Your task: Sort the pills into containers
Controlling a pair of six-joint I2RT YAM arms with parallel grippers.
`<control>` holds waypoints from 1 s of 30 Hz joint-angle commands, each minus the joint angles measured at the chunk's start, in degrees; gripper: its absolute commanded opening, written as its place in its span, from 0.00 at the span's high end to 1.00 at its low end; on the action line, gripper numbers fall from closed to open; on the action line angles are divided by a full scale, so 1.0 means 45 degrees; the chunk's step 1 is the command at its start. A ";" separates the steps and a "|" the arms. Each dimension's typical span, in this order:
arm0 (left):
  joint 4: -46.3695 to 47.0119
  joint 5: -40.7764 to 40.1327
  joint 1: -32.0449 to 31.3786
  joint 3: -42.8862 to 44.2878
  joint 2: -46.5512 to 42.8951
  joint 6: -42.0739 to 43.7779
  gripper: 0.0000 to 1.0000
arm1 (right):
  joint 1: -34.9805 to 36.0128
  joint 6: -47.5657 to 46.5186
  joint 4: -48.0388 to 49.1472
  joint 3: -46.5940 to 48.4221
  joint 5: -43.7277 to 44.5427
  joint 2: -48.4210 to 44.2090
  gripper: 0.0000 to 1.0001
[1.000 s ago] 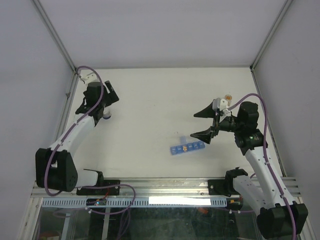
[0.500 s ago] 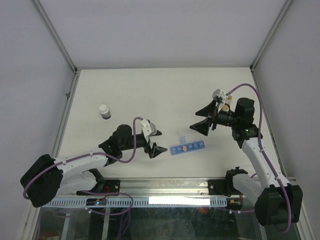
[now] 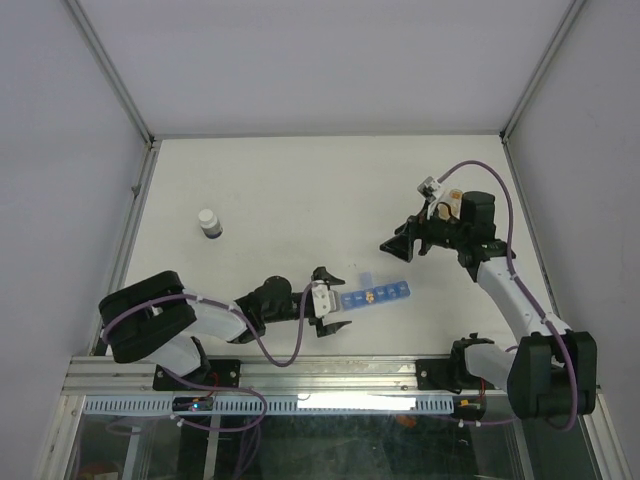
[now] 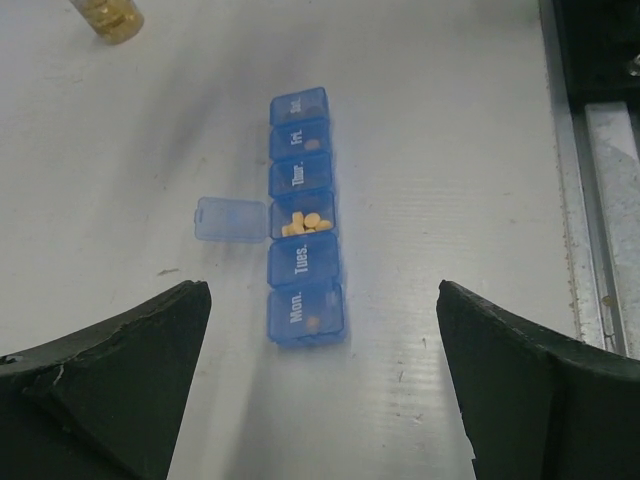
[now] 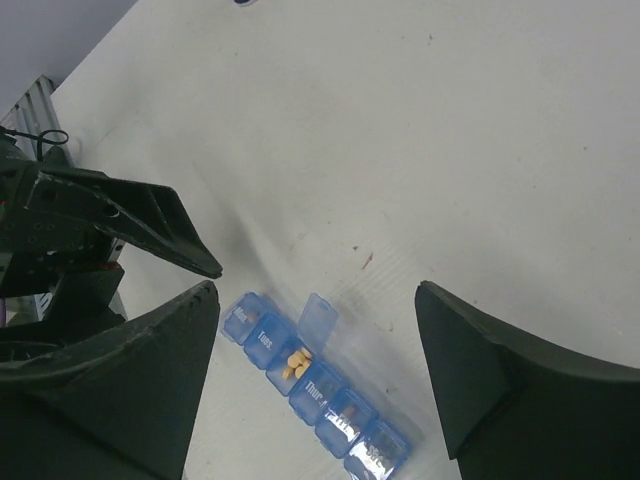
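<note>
Pills [image 4: 303, 223] heaped in one open cell of blue strip [image 4: 306, 300]
Left gripper [image 3: 328, 298] and right gripper [image 5: 317, 290] gape wide beside the strip; picking single ones out looks next.

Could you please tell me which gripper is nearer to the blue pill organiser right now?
Left. The left gripper sits open just off the Monday end of the pill organiser. The right gripper hangs open farther off, beyond the strip's far side.

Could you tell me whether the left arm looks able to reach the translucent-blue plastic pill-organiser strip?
Probably yes: the open left pincer faces the translucent-blue plastic pill-organiser strip end-on, with only bare white table between them.
</note>
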 commanded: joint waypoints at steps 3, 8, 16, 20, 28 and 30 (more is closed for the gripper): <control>0.3311 -0.1199 -0.0325 0.0144 0.2097 0.0240 0.01 | -0.0004 -0.0928 -0.0749 0.1040 0.0927 0.0883 0.23; 0.4129 -0.2066 -0.0542 0.0332 0.3245 -0.0030 0.01 | 0.0130 -0.1283 -0.1066 0.1209 0.1131 0.1495 0.27; 0.4736 -0.2316 -0.0574 0.0536 0.4226 -0.0380 0.03 | 0.0440 -0.1658 -0.1325 0.1345 0.1448 0.2173 0.28; 0.5094 -0.2151 -0.0593 0.0654 0.4628 -0.0698 0.07 | 0.0569 -0.1798 -0.1523 0.1474 0.1556 0.2482 0.28; 0.5018 -0.2090 -0.0673 0.0990 0.5096 -0.1067 0.16 | 0.0841 -0.1983 -0.1920 0.1738 0.1972 0.3133 0.30; 0.5015 -0.2087 -0.0673 0.1075 0.5232 -0.1103 0.18 | 0.0880 -0.1987 -0.1929 0.1769 0.2087 0.3250 0.30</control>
